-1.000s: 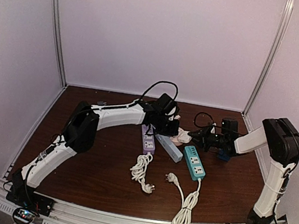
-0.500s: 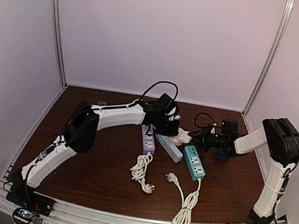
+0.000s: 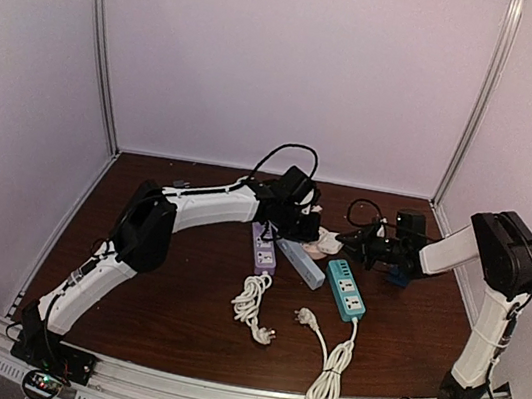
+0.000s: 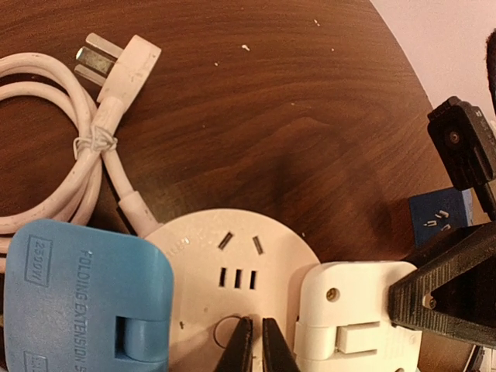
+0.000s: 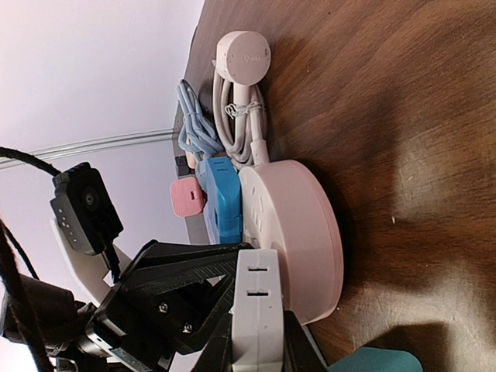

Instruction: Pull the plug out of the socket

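The right gripper (image 5: 258, 345) is clenched on the white plug (image 5: 259, 298), which sits in the round socket (image 4: 203, 273) mid-table, toward the far side. The left gripper (image 4: 253, 347), fingers pinched together, bears on the socket. The pull looks due next, straight off the socket's face.

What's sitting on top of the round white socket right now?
A white plug, clamped in the right gripper. The shut left gripper is over the round white socket face. The plug's pins are hidden.
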Motion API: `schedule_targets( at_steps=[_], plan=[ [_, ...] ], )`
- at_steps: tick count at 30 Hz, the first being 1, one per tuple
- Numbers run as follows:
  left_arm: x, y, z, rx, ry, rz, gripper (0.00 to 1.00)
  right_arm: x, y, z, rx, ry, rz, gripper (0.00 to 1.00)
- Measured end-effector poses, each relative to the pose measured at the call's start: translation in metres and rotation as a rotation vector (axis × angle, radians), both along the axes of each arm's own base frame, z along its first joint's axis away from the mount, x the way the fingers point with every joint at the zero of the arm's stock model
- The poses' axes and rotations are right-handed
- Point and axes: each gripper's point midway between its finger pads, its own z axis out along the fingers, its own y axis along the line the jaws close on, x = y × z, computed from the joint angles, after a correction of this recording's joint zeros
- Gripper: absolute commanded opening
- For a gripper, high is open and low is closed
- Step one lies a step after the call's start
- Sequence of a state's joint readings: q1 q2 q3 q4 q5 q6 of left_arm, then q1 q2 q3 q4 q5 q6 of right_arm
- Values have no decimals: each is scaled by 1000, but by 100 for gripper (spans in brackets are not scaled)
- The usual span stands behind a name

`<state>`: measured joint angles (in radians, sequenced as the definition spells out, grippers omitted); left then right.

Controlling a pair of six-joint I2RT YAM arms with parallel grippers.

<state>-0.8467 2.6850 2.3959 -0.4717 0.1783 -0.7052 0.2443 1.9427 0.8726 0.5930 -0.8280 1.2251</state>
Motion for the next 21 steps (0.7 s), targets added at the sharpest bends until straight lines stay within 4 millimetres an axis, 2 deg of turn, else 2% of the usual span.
schedule_targets(
  at_steps=[21],
  plan=[
    [-1,-1,-1,3,-5,1,5,5,3,4,-67,30,18,10]
  ],
)
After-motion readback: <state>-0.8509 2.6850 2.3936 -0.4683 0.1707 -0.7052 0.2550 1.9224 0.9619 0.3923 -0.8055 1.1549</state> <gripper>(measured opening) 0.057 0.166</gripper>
